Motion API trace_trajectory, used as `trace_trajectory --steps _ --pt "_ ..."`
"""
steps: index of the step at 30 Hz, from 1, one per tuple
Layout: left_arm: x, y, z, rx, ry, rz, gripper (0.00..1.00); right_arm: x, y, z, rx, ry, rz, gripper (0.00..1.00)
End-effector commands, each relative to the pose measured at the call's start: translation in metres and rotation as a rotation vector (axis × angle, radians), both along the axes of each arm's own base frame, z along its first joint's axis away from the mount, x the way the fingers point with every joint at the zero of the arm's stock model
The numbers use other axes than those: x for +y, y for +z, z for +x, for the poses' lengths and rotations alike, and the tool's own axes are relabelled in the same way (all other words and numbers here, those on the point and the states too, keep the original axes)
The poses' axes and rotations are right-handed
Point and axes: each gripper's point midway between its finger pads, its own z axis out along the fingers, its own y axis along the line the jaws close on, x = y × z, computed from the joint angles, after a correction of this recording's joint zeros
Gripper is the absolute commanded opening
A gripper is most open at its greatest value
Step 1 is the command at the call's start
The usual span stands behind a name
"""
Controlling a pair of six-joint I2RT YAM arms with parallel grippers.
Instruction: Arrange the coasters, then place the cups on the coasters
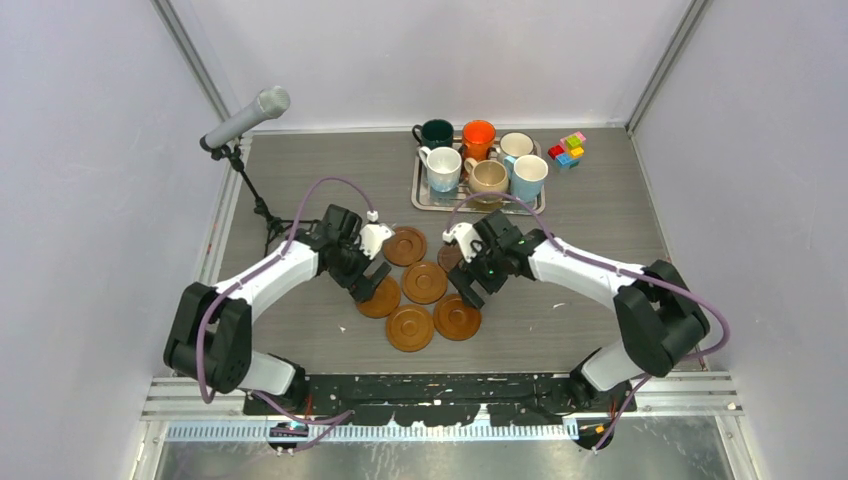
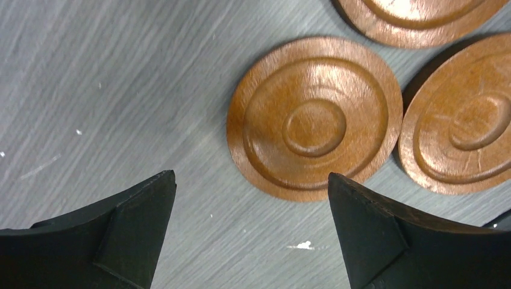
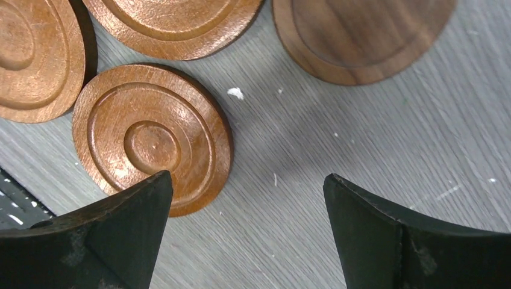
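Sitting close-packed at table centre, the coasters (image 1: pixel 425 283) are flat. The cups (image 1: pixel 488 175) are on the tray (image 1: pixel 430 203) at 1 o'clock, close together. The left-side coaster (image 2: pixel 313 117) lies just ahead of the left gripper (image 2: pixel 250 177), at 1 o'clock from its gap. The right gripper (image 3: pixel 247 177) has the near-right coaster (image 3: pixel 153 138) at 10 o'clock, partly under one finger, and the darker coaster (image 3: pixel 361 36) at 1. Both jaws are spread wide and hold nothing. Discs have no long axis, so each arm likely takes its nearest.
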Motion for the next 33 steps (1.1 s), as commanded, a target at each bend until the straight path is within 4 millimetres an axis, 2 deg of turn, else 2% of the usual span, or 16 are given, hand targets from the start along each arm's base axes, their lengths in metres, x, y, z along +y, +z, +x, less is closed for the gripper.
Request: trace_trajectory --steps 1,12,17,21,26,33 --pt "-0.027 0.014 0.027 -0.073 -0.027 -0.082 1.00 0.015 -0.010 0.006 -0.070 0.038 -0.030 1.00" --pt "-0.034 -0.008 0.030 -0.032 -0.051 -0.058 0.89 0.025 -0.029 0.004 -0.102 0.098 -0.132 0.98" --pt "-0.021 -0.021 0.026 -0.001 -0.068 0.018 0.74 0.019 -0.034 0.009 -0.119 0.103 -0.195 0.95" --pt "-0.007 -0.025 0.020 0.000 -0.087 0.088 0.67 0.003 -0.039 0.014 -0.144 0.091 -0.283 0.93" --pt "0.020 -0.027 0.014 -0.026 -0.089 0.170 0.60 -0.012 -0.046 0.018 -0.171 0.080 -0.357 0.90" --pt "0.075 -0.025 0.018 -0.030 -0.023 0.208 0.54 -0.025 -0.047 0.031 -0.230 0.038 -0.432 0.86"
